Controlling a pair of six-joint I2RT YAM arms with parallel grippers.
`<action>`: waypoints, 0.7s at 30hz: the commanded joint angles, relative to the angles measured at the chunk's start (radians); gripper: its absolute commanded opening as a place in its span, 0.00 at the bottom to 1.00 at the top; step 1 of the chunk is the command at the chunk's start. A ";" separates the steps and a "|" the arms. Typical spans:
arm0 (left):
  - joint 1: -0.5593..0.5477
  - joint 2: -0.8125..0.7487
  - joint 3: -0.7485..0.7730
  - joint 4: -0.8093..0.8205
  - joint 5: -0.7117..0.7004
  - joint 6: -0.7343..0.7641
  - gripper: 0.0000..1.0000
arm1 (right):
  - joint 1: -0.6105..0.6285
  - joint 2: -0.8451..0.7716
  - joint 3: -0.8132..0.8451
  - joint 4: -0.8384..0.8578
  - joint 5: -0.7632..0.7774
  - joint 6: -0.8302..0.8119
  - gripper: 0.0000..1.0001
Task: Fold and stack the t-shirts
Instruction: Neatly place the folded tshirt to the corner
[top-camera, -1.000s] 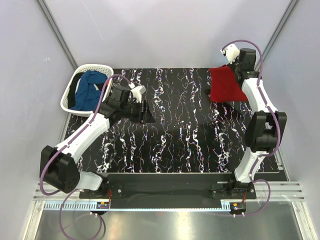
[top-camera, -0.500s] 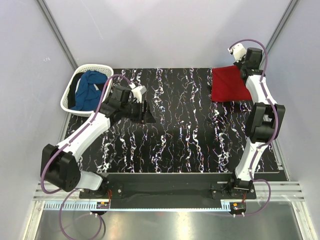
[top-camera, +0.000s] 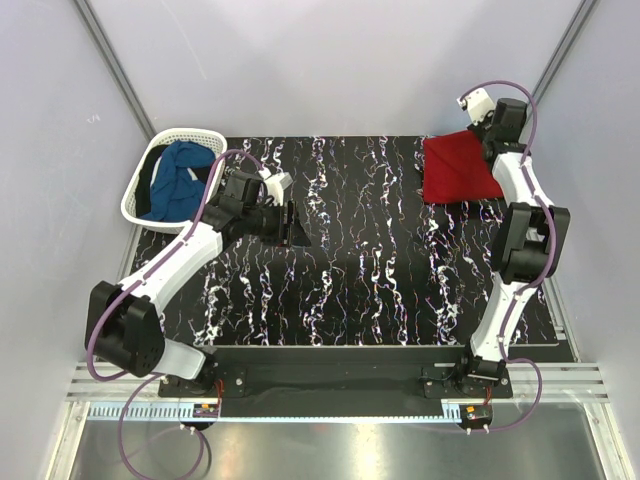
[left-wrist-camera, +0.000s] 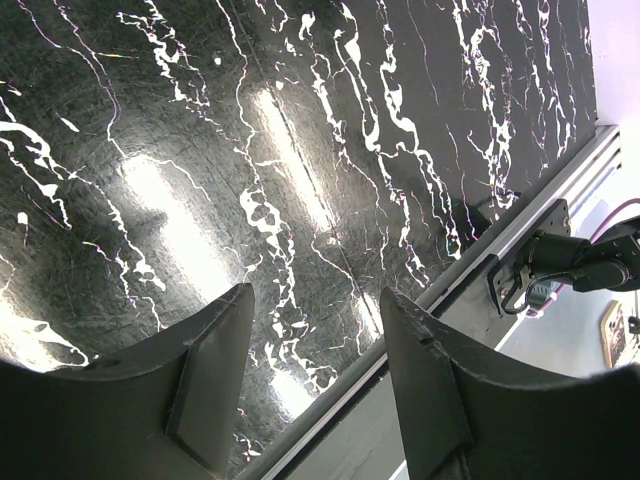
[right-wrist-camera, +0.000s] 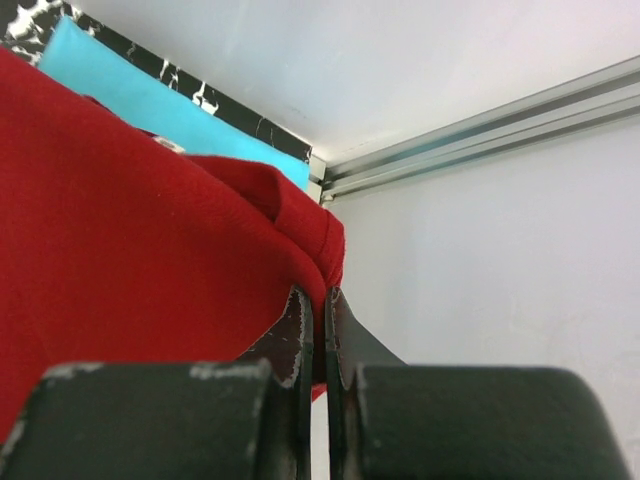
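Right tool: fingers pressed together, pinching an edge fold of the deep red t-shirt at the far right corner of the tabletop.
Deep red t-shirt: folded, lying flat on top of the bright turquoise t-shirt, whose edge shows beyond it in the right wrist view.
Left tool: fingers spread, held over the black marbled tabletop, left of centre.
Dark blue t-shirt: crumpled inside the white lattice basket, which sits at the tabletop's far left corner.
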 joint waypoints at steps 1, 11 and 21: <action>0.004 -0.010 -0.006 0.041 0.028 -0.009 0.59 | 0.004 -0.124 0.004 0.094 -0.038 0.012 0.00; 0.004 -0.015 -0.009 0.040 0.021 -0.006 0.59 | 0.004 -0.075 0.046 0.091 0.007 -0.033 0.00; 0.010 0.011 -0.007 0.041 0.026 -0.004 0.59 | -0.022 0.058 0.155 0.090 0.027 -0.005 0.00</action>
